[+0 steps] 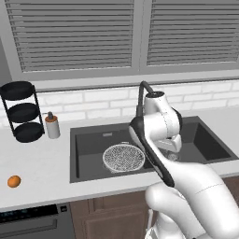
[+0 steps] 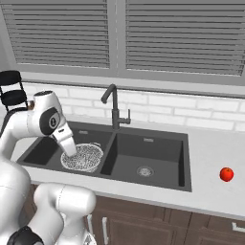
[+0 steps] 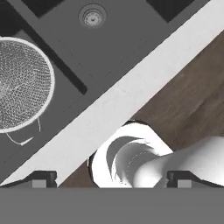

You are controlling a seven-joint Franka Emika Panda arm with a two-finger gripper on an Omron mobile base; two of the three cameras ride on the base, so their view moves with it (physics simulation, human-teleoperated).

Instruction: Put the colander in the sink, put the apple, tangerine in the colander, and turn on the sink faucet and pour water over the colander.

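The white-grey mesh colander (image 1: 123, 157) (image 2: 83, 157) (image 3: 19, 83) lies in the left basin of the dark double sink (image 1: 88, 149) (image 2: 143, 153) (image 3: 118, 43). The orange tangerine (image 1: 14, 181) rests on the counter far left of the sink. The red apple (image 2: 226, 174) sits on the counter right of the sink. The dark faucet (image 2: 114, 107) (image 1: 141, 91) stands behind the divider, its spout over the basins. My gripper (image 3: 111, 180) is open and empty, pointing down over the sink's front edge, beside the colander and apart from it.
A black three-tier rack (image 1: 22, 112) and a white pump bottle (image 1: 52, 125) stand at the back left of the counter. The right basin holds only its metal drain (image 2: 145, 170) (image 3: 92, 16). Wooden cabinet fronts (image 2: 158, 225) run below the counter.
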